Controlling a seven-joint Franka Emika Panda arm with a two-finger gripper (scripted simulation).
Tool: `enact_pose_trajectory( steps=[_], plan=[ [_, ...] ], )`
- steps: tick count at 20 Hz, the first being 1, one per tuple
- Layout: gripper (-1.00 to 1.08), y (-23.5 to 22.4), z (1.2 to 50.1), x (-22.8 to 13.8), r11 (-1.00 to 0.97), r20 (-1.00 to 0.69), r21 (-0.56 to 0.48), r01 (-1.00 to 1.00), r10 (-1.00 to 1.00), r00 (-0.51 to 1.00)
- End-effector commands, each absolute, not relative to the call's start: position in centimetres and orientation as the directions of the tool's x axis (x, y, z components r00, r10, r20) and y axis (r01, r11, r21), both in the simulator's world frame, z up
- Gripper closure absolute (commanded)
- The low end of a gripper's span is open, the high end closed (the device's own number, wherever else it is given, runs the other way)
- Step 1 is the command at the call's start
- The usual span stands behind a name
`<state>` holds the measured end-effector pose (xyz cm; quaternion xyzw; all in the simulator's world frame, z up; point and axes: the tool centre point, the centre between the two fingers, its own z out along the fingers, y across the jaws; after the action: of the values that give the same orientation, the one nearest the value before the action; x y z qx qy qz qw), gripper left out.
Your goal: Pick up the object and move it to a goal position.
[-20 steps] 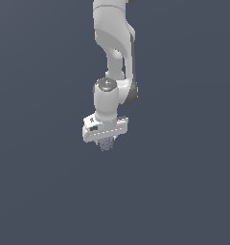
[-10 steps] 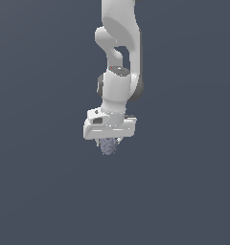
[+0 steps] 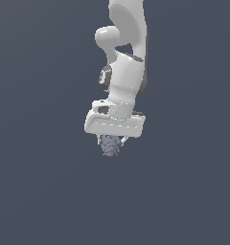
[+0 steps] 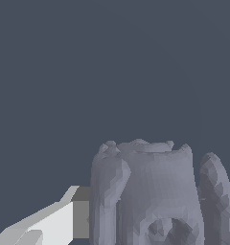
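**A:** So where's it at right now? I can barely make out the thing it's supposed to carry.

**B:** Look right under the white, blocky robot hand [image 3: 112, 139]. The small lumpy greyish-purple object with the bumpy, ridged surface [image 3: 109, 145] sits directly below the hand's wide white body, poking out underneath, narrower than the hand. In the wrist view the object [image 4: 145, 191] fills the near part of the picture with one white finger [image 4: 45, 225] just beside it. Looks to me like the hand is clamped on the object, with the fingers showing just below the hand body in the exterior view.

**A:** Is it off the table?

**B:** Can't say. Everything around the hand is flat dark grey, with no edge or shadow I can read. No goal marker visible either.

**A:** So what's the trick for this bit?

**B:** My guess is it's in the carry stage. With a knobbly shape like that, contact is probably on a few ridges only, so I'd keep the squeeze steady and move smoothly, no jerky wrist turns, or the object could twist or slip out. Keep the hand pointing down like it is, arrive gently, and don't loosen the fingers until it's at the goal.
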<state>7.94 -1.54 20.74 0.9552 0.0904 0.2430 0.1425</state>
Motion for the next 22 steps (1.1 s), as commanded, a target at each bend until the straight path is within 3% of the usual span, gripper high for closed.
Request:
enact_pose_trajectory(
  steps=[1,22],
  plan=[
    [1.08,-1.2,22.2,8.5,-0.94,0.47,0.332,0.074,0.233,0.852],
    [1.08,1.6,33.7,11.4,-0.893,0.686,0.417,-0.172,0.185,0.704]
  ],
)
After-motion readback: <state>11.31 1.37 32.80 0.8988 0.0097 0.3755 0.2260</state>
